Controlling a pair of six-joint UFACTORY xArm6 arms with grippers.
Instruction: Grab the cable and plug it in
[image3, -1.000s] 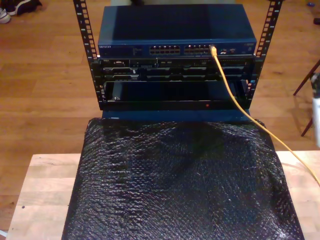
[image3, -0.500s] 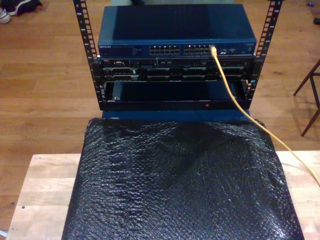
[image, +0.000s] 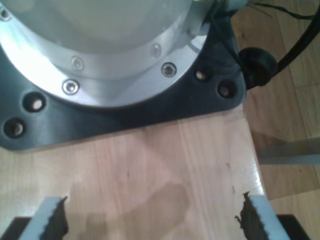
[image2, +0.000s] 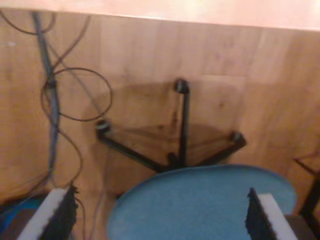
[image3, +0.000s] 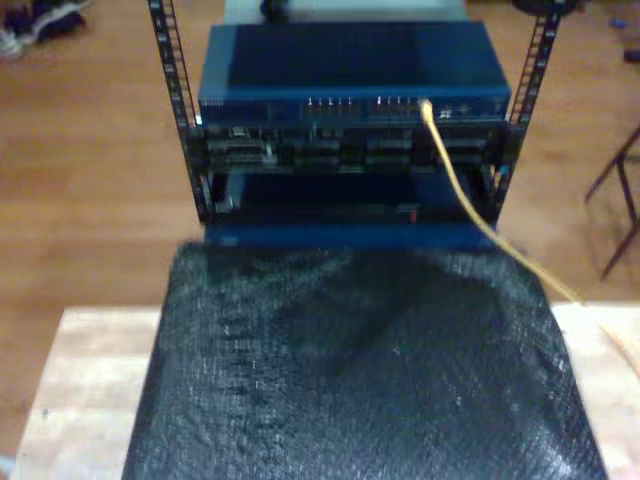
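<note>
The cable (image3: 455, 175) sits plugged into the switch (image3: 350, 75) at its 3 o'clock end, apparently done; both tools gape wide, holding nothing.

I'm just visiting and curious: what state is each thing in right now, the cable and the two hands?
cable: one end in a port of the blue switch, the rest trailing over the black mat.
first hand: open, holding nothing.
second hand: open, holding nothing.

Yellow-orange cable (image3: 462, 190), end at switch (image3: 350, 75)
</note>
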